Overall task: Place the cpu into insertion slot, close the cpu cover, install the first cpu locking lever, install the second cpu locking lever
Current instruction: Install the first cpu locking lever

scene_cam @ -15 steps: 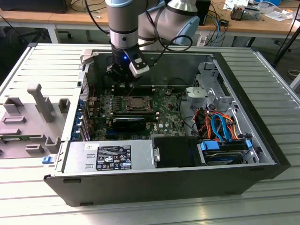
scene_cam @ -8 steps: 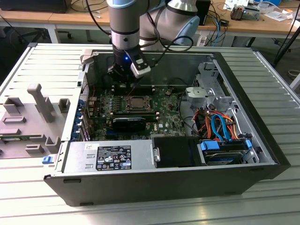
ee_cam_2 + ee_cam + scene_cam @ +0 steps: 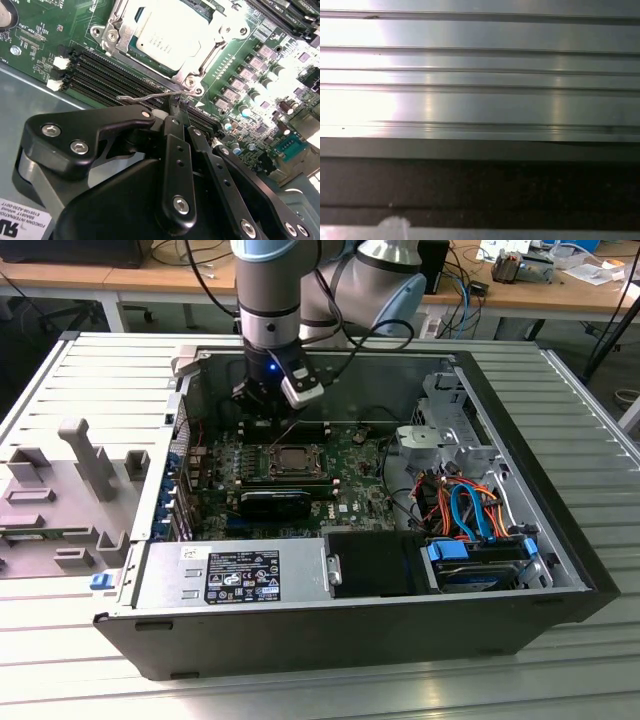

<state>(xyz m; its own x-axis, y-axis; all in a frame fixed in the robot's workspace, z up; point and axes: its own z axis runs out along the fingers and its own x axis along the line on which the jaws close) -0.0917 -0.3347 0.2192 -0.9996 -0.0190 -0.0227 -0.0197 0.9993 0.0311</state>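
Note:
The cpu [image 3: 165, 35] lies flat in the insertion slot [image 3: 291, 458] of the green motherboard [image 3: 350, 475], its silver-grey top showing through the window of the cpu cover [image 3: 200, 62]. The cover is down over it. A thin wire locking lever [image 3: 145, 97] sticks out from the socket's corner over the black memory slots. My gripper [image 3: 176, 106] is shut, with its black fingertips right at this lever and touching it. In the exterior view my gripper [image 3: 268, 398] hangs inside the open case, just behind the socket.
Black memory slots [image 3: 110, 72] run beside the socket. A power supply [image 3: 240, 575] fills the case's near side, and a drive cage with orange and blue cables [image 3: 470, 510] is at the exterior view's right. A grey fixture [image 3: 70, 480] lies outside the case on the ribbed table.

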